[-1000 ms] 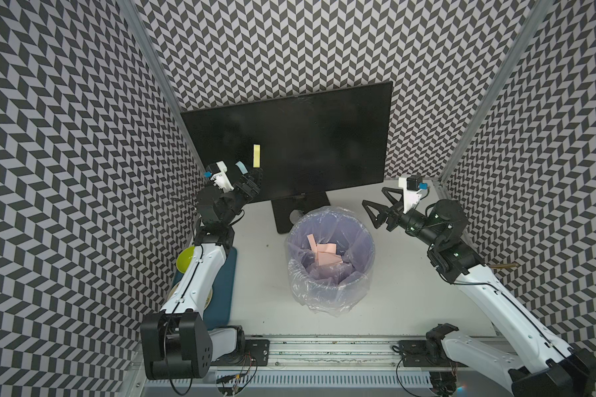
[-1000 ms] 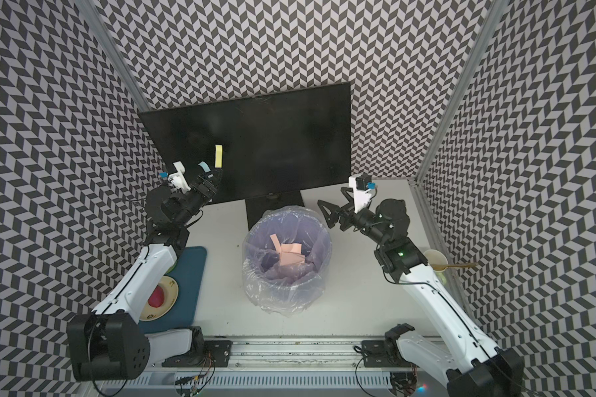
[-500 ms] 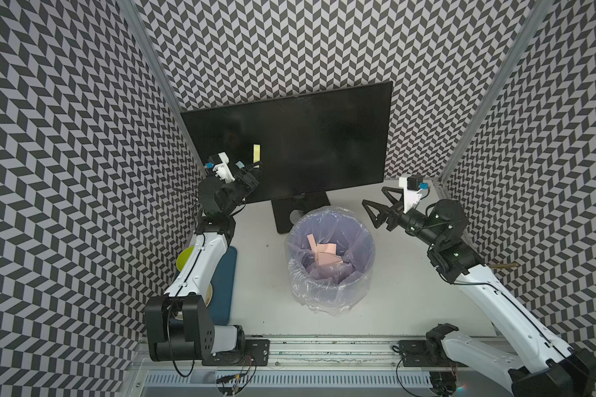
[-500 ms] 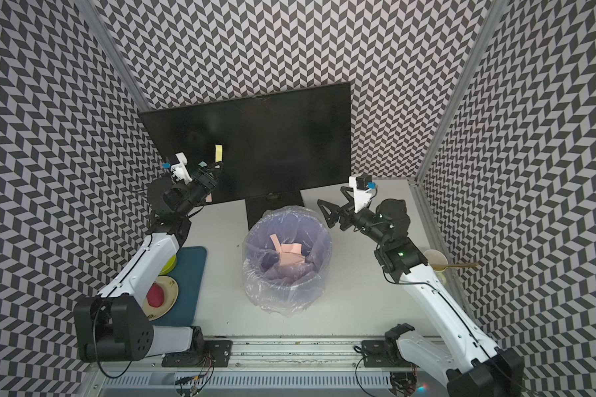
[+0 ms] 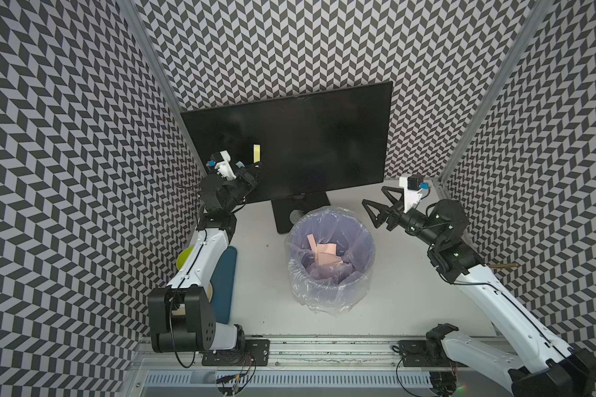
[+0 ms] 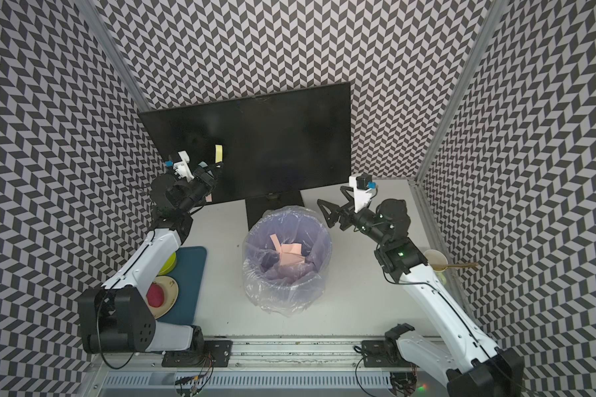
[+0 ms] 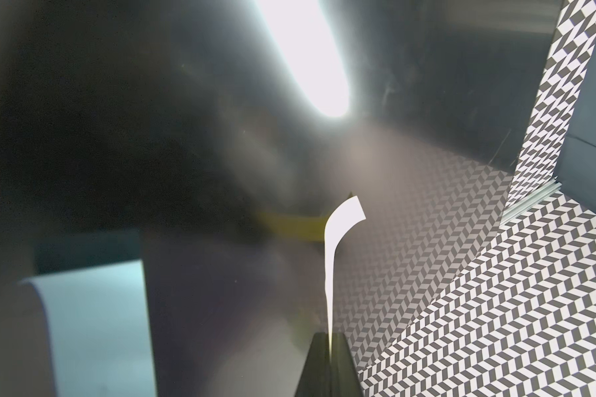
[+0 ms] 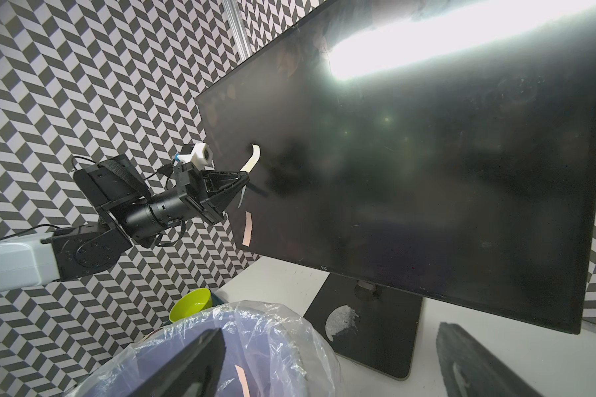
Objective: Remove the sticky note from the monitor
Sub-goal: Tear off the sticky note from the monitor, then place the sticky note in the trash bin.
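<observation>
Pinching the free lower end of the yellow sticky note (image 8: 252, 158), the left claw (image 8: 245, 181) is clamped on it, top edge not yet peeled off the monitor (image 5: 310, 137); right claw (image 5: 374, 196) gapes empty.
</observation>
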You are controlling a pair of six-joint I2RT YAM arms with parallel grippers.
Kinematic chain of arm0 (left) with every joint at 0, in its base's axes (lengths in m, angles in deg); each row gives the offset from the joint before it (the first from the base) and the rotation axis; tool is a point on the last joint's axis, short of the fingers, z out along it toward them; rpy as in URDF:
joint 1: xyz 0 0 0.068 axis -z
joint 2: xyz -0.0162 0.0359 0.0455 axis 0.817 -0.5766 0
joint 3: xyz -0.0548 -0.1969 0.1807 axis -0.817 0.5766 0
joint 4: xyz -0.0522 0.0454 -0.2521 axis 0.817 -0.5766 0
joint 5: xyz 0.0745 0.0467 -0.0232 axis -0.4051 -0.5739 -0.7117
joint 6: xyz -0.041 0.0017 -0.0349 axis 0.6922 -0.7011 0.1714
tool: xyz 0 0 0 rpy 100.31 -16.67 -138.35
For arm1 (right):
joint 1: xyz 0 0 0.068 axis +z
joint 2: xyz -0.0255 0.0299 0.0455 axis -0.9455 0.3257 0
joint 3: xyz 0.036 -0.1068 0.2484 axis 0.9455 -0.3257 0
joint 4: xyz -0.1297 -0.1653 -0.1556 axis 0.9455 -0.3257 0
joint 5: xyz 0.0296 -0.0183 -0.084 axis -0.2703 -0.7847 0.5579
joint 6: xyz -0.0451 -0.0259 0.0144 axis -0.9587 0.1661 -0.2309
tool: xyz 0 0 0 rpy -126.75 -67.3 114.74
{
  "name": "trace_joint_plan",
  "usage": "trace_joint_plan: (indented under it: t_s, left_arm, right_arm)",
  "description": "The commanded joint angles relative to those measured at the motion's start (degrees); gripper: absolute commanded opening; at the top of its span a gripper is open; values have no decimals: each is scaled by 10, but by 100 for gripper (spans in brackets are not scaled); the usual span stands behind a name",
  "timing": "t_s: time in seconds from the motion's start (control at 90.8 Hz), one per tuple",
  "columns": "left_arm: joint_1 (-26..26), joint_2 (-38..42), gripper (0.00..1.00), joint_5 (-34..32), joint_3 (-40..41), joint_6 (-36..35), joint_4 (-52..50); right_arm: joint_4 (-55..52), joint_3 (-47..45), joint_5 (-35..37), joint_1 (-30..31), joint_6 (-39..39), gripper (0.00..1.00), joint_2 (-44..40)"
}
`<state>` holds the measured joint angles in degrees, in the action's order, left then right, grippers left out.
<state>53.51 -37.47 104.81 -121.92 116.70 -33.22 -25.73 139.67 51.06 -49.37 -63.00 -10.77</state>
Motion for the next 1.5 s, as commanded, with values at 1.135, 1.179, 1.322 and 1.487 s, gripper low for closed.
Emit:
trace_joint_plan:
  t_s: [1.135,1.179,1.322,1.487]
  left_arm:
    - [428,203,35,-237,20,-589,-386]
    - [428,203,41,-238,18,-590,-390]
    - [427,204,59,-241,13,-582,-398]
    - [427,198,75,-270,1,-572,-432]
  right_arm:
    - [7,4,31,3,-17,99,-4]
    - [7,4,30,2,-18,99,-4]
    - [6,2,33,3,-20,99,-4]
    - [3,0,36,3,-22,99,-7]
